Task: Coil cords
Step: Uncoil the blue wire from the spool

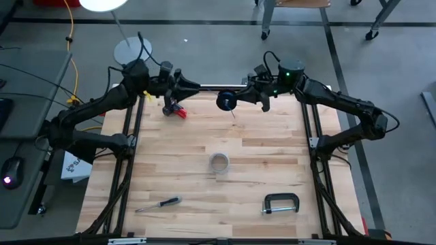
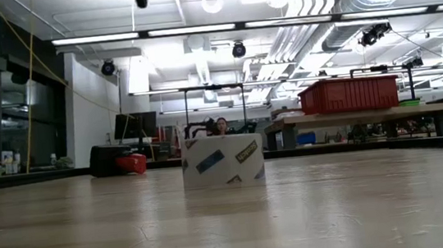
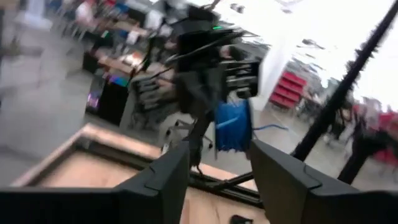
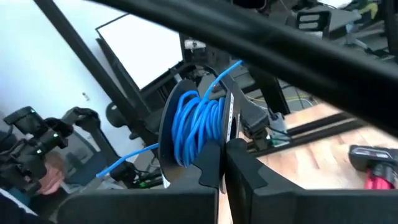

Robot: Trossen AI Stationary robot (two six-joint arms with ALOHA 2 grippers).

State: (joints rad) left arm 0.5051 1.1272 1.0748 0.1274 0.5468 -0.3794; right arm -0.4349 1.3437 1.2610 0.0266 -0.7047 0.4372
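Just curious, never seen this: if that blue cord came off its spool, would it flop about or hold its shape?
Probably floppy: the blue cord is thin, and its loose end curves away from the spool. It may keep some curl, being wound in tight loops. It looks light.

The tabletop [image 1: 204,156] is pale planked wood, matt. The blue cord [image 4: 189,127] looks smooth plastic, wound on a dark spool [image 4: 227,124]. The clamp [image 1: 281,203] is dull metal; the fingers [image 3: 158,180] matt black.
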